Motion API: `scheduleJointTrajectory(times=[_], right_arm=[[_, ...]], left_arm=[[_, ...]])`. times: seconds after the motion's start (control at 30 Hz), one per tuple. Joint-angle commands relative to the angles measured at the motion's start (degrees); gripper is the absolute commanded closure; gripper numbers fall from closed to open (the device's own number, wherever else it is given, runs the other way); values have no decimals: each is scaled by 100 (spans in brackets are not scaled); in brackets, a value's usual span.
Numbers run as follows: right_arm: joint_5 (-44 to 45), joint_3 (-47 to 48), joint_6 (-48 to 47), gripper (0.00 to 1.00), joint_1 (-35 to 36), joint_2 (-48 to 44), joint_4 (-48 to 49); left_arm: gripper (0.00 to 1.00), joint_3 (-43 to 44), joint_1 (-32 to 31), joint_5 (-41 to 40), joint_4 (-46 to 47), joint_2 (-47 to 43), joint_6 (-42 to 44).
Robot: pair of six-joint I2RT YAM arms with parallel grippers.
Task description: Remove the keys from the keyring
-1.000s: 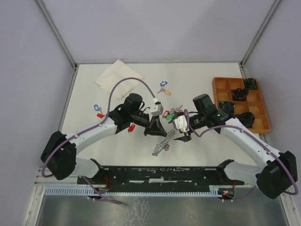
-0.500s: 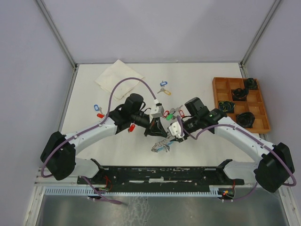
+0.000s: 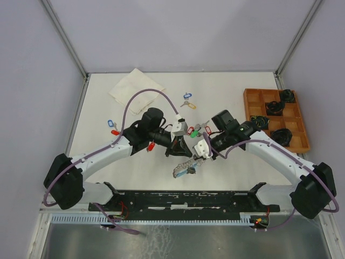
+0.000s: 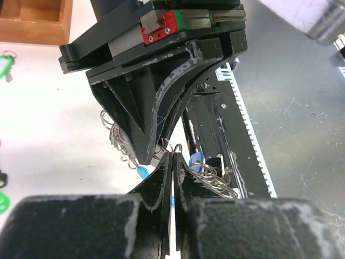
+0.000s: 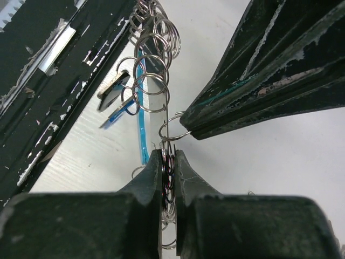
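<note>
The keyring, a chain of silver wire loops with a light-blue band, hangs low over the table between my two grippers. My right gripper is shut on a bunch of its loops. My left gripper faces it tip to tip, jaws almost touching, and pinches one small loop at the chain's end. In the top view the left gripper and right gripper meet just above the chain. A key with a blue tag still hangs on the loops.
Loose tagged keys lie on the table: a blue one, blue and red ones at the left, a red one, and green and red ones. A white cloth lies at the back. A wooden tray stands at the right.
My right gripper has moved only a little and gone from open to shut on the keyring's loops. The left arm has barely moved.
</note>
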Motion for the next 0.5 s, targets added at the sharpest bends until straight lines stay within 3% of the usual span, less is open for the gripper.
scheduleJointTrajectory(times=[0.0, 0.13, 0.3, 0.37, 0.47], right_arm=[[-238, 392, -6, 99, 22, 30, -544], [-128, 630, 343, 99, -17, 45, -710], [75, 1059, 905, 99, -100, 209, -938], [108, 1263, 1117, 99, -134, 301, -1101], [107, 1653, 1335, 99, -186, 483, -1449]], left_arm=[[88, -74, 27, -549, 878, -563, -150], [62, -772, 32, -1428, 2123, -1354, -763], [29, -2299, 34, -3018, 3890, -2924, -1571], [19, -3004, 31, -3465, 4547, -3548, -1954], [14, -4091, 27, -3747, 5751, -4130, -2706]])
